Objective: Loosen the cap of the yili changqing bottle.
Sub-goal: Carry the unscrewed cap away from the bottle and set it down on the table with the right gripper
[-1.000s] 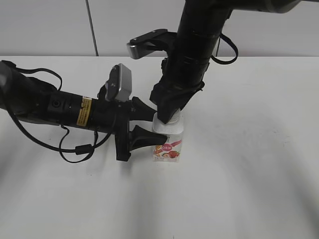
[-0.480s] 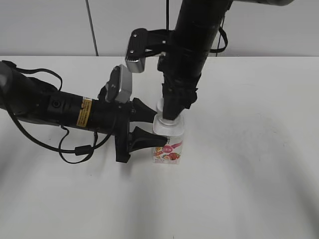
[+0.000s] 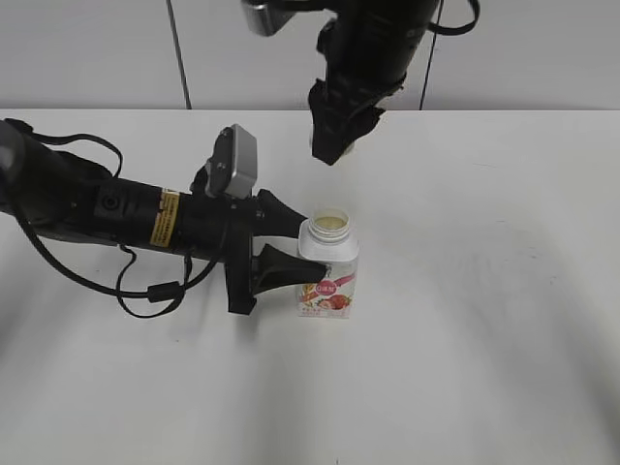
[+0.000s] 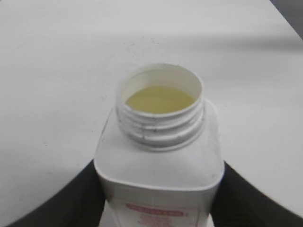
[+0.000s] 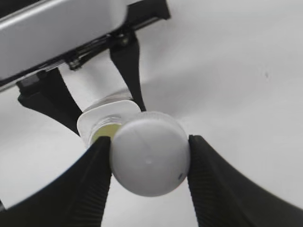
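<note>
R gripper is pinching the cap betw. both fingers, one pad on each side of the round white disc. In the ext. view the R gripper is hanging well above the bottle, behind and slightly right of its neck, clear of it. Cap itself is barely showing there, tucked in the black fingertips.

L gripper is clamping the yili changqing bottle from the bottle's left side, one black finger sitting behind the shoulder, the other in front at label height. In the L wrist view dark finger shapes are pressing in on both lower corners of the bottle, touching its sides.

Bottle is standing upright on the white table, neck open w/ no cap on it. Threads on the neck are showing bare; pale yellowish liquid is sitting just below the rim. Pink-red label w/ fruit pic is facing the ext. camera. From the R wrist cam the bottle is lying below and behind the held cap, its open mouth partly hidden by the cap's edge, w/ the L gripper's fingers framing it.

L arm is stretching in low across the table from the bottle's left, its wrist cam riding on top, cables looping beside it. R arm is coming down from above and behind the bottle. Grey wall panels are standing behind the table's far edge.
</note>
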